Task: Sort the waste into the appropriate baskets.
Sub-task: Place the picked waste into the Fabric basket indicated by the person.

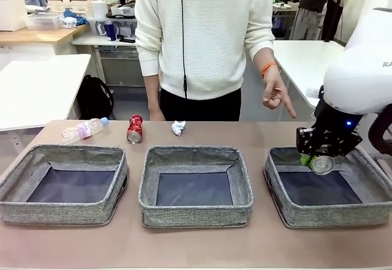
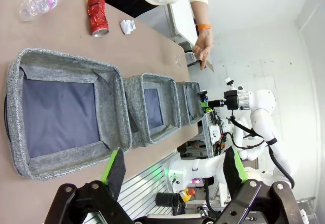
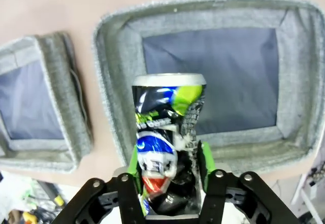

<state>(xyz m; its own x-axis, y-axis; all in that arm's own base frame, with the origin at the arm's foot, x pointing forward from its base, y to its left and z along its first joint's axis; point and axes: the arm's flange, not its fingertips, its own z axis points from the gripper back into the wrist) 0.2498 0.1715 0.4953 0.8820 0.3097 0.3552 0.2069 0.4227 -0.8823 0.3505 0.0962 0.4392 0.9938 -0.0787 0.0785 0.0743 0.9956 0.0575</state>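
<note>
Beyond the brown table [image 1: 196,134], a white table [image 1: 37,89] is set at the left, a black backpack [image 1: 95,97] is propped beside it on the grey floor [image 1: 130,106], another white table [image 1: 306,62] is seen at the right, and a wooden bench [image 1: 38,35] is loaded with boxes [image 1: 12,11].

The white right arm [image 1: 361,74] reaches in from its side and bends steeply at the wrist, so the black two-finger right gripper [image 1: 318,160] points down. Its green pads [image 3: 134,158] touch both sides of a crumpled dark can [image 3: 167,127]. The black left gripper [image 2: 172,155] has its jaws spread wide and empty. The person's hand [image 1: 275,92], with an orange band at the wrist, hangs with the index finger pointing downward.
</note>
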